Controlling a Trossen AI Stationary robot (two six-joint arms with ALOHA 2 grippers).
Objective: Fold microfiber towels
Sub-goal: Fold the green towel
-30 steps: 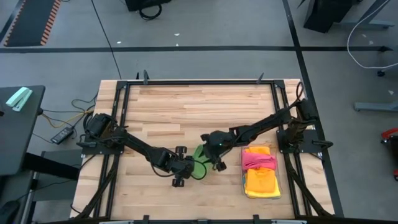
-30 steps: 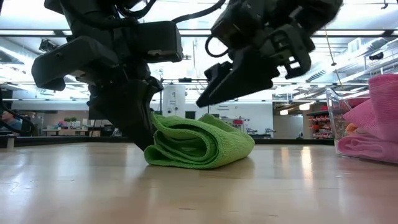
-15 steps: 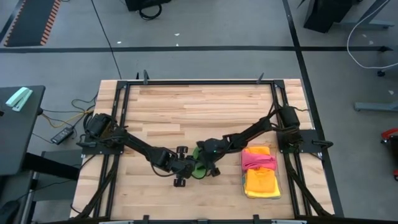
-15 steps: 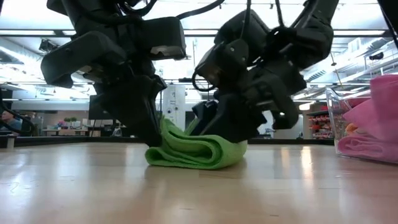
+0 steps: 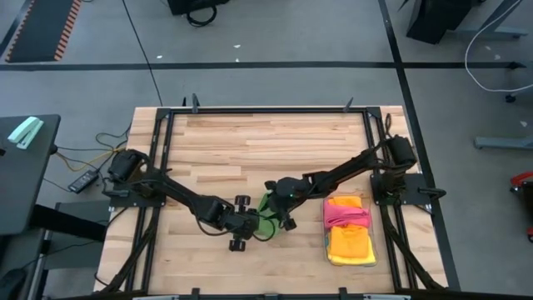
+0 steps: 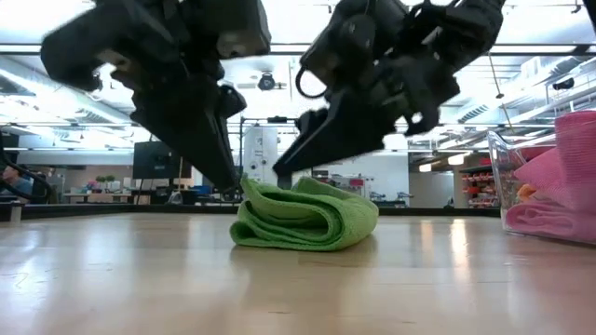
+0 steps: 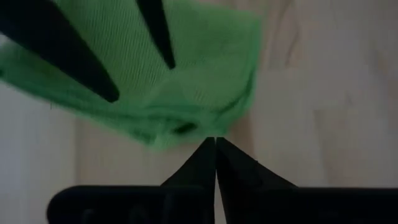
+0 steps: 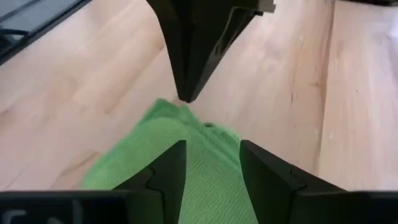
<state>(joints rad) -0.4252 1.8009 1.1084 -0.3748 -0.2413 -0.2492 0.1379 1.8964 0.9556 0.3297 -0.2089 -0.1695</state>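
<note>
A green towel (image 6: 305, 216) lies folded into a thick, rounded bundle on the wooden surface (image 5: 250, 142), a little toward the near edge and roughly midway between left and right. Both arms have their hands down at it.

The left hand (image 5: 247, 223) reaches in from the left side and sits at the towel's left edge. Its two fingers are pressed together to a single point, as the left wrist view (image 7: 215, 146) shows, with the tips right at the cloth's rim; I cannot tell whether a bit of fabric is pinched between them. From table height, that hand (image 6: 235, 186) comes down at a slant and meets the towel's upper left corner.

The right hand (image 5: 279, 208) comes in from the right and hovers above the top of the bundle. Its fingers (image 8: 168, 171) stand apart, with the green cloth showing in the gap between them, not clamped on anything I can see. Seen low, it (image 6: 284, 177) points down toward the towel's top without pressing it flat.

Off to the right, near the right arm's base, a clear bin (image 5: 372, 250) holds other towels: a pink towel (image 5: 346, 215) on top and yellow and orange ones (image 5: 350, 243) beneath.
</note>
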